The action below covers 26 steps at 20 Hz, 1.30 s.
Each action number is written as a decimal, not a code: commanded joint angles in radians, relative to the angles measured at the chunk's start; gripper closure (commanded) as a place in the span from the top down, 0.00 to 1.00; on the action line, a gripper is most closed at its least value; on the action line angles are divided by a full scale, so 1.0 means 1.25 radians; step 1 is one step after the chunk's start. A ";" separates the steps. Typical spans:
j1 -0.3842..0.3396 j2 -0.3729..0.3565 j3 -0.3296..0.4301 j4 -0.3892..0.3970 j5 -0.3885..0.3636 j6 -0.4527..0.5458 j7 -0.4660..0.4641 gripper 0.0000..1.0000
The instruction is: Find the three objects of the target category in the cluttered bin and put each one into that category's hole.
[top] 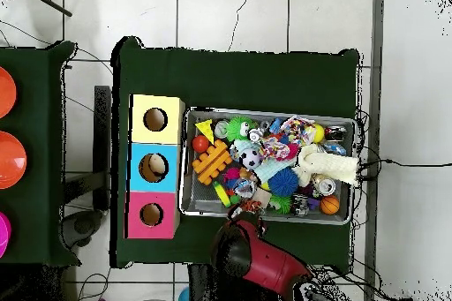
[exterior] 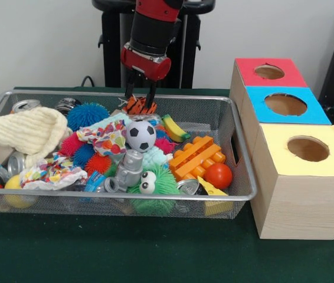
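The search step is in hand: the pincer reaches down into the wire bin at its far edge, right of the middle in the front view, with its dark fingers fully open and straddling an orange and black striped toy. Whether the tips already grip the toy I cannot tell, and it does not look lifted.

The task does not name the target category, so I judge this striped toy to be the present candidate. It lies on top of the clutter against the bin's far wall, just behind the soccer ball and beside the yellow banana.

If the grasp holds, the next move calls for a straight lift clear of the mesh wall, then a carry sideways to the row of boxes beside the bin's end: red box, blue box, yellow box, each with a round hole on top.
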 commanded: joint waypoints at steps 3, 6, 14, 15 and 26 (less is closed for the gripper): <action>-0.033 0.068 0.088 -0.070 0.002 0.009 0.120 1.00; -0.036 0.082 0.094 -0.084 0.003 0.007 0.117 1.00; -0.030 0.114 0.096 -0.108 0.010 -0.009 0.123 1.00; -0.030 0.116 0.096 -0.111 0.010 -0.008 0.121 1.00; -0.036 0.120 0.104 -0.120 0.000 -0.008 0.119 1.00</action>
